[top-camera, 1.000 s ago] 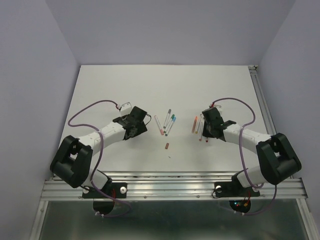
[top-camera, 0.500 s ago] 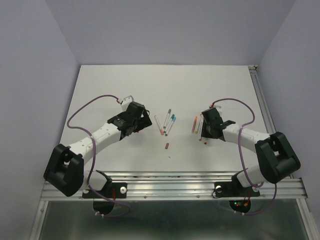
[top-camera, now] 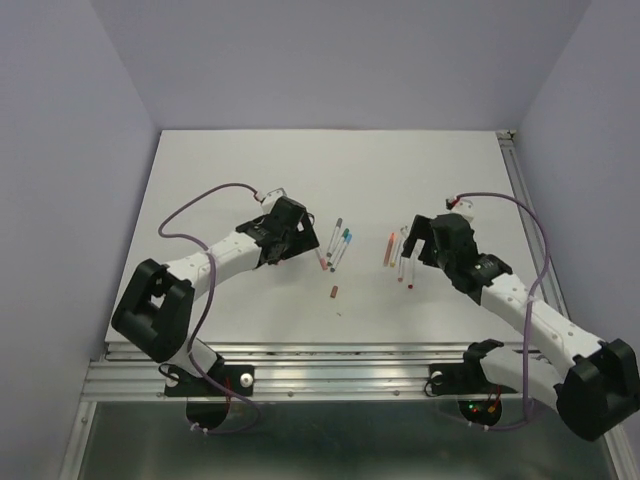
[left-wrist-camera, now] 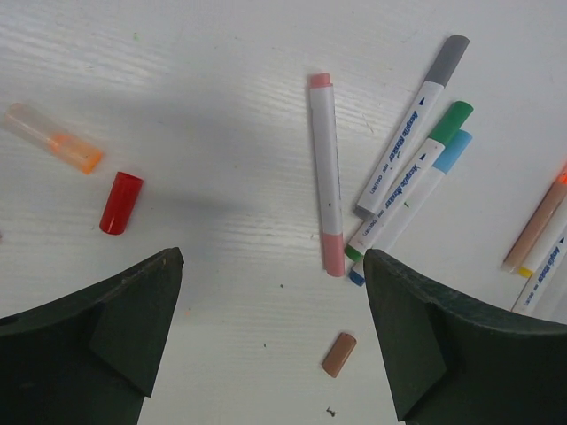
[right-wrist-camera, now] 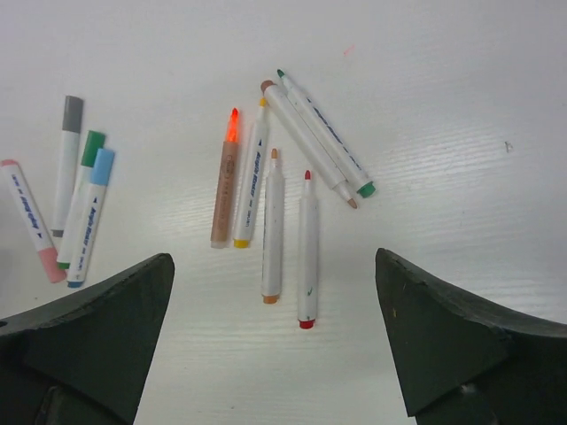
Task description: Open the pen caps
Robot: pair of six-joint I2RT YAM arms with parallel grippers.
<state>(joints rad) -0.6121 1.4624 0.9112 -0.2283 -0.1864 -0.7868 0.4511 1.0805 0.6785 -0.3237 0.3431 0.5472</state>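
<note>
The next move turns on the pink pen [left-wrist-camera: 326, 173]. It lies on the table [top-camera: 230, 170] just ahead of the left gripper [left-wrist-camera: 270, 266], roughly in line with the gap between the fingers. Its long axis points almost straight away from them, so the fingers would meet it end-on, not across the barrel. Both ends are pink, and I cannot tell which one is the cap. Just to its right lie three more capped pens, leaning to the right: one with a grey cap [left-wrist-camera: 416, 115], one green [left-wrist-camera: 454, 119] and one blue [left-wrist-camera: 452, 152]. That makes four pens still capped, and the left arm is the nearer one. The right gripper [right-wrist-camera: 273, 261] hangs over the six uncapped pens [right-wrist-camera: 272, 221], well apart from the capped ones. Three loose caps show: red [left-wrist-camera: 120, 203], clear orange [left-wrist-camera: 55, 139] and brown [left-wrist-camera: 338, 354]. Both grippers are spread wide and hold nothing.
</note>
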